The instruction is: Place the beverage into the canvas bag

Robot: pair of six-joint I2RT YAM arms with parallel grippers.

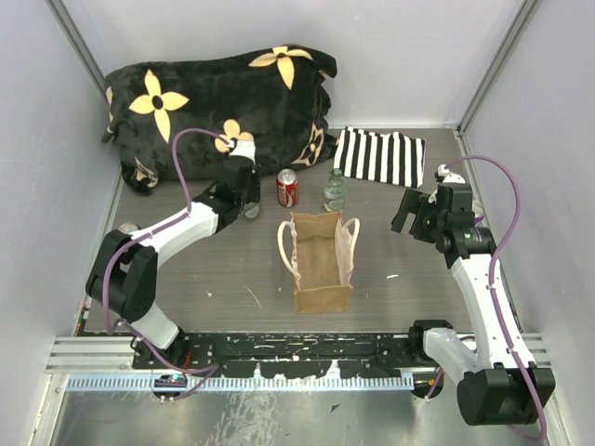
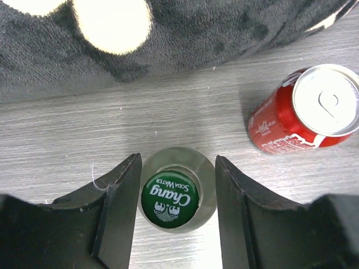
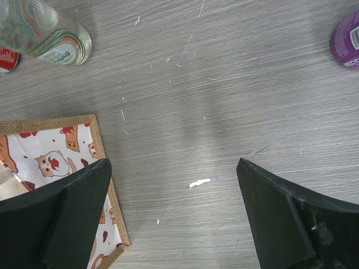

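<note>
The beverage between my left fingers is a clear glass bottle (image 2: 174, 196) with a green soda water cap, standing upright on the table. My left gripper (image 2: 176, 210) is closing on it, one black finger at each side of its shoulder. From above, that gripper (image 1: 247, 203) sits left of a red cola can (image 1: 287, 189), with the bottle (image 1: 252, 213) just peeking out below it. The tan canvas bag (image 1: 322, 283) stands open at the table's middle, cream handles up. My right gripper (image 1: 412, 216) hovers open to the bag's right, over bare table (image 3: 174, 213).
The red can (image 2: 305, 109) stands right of the bottle. A second glass bottle (image 1: 335, 190) is behind the bag. A black flowered plush blanket (image 1: 223, 93) fills the back left, and a striped cloth (image 1: 381, 156) lies back right. A purple can (image 3: 348, 39) shows at the frame edge.
</note>
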